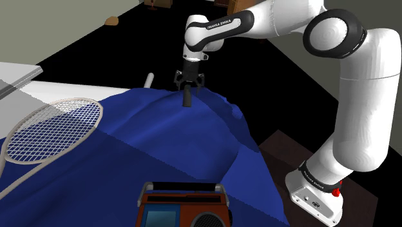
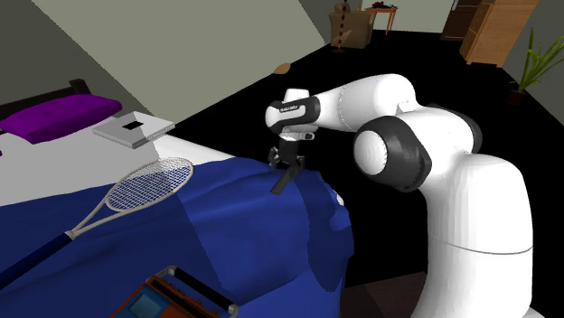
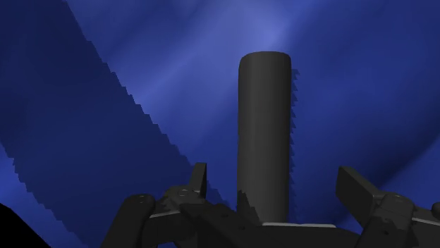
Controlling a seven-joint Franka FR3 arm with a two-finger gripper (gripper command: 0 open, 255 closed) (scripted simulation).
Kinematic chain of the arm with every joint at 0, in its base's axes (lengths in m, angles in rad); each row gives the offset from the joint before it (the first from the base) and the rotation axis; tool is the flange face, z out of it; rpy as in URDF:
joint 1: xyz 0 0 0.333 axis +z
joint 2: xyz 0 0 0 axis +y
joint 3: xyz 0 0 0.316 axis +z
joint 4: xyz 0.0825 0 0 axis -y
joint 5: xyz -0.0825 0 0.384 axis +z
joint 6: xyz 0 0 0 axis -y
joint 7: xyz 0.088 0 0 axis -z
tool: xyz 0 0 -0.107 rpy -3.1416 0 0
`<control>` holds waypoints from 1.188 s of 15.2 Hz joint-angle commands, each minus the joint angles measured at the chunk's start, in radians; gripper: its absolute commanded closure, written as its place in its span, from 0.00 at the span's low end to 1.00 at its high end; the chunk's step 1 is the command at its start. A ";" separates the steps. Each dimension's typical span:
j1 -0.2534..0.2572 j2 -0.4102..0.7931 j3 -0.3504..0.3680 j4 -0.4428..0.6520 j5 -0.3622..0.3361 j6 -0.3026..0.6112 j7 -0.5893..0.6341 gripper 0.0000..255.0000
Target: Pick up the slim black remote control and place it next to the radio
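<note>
Wrist view: remote stands between the hand's parted fingers, untouched.

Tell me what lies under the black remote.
The blue blanket shows beneath the remote. What the blanket covers is hidden, as is the patch behind the remote.

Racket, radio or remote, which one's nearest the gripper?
The slim dark remote, right between the open fingers, which don't touch it. The racket and the radio lie farther off on the blanket.
</note>
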 commanded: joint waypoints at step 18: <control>0.008 0.029 0.001 -0.022 -0.001 0.052 0.003 1.00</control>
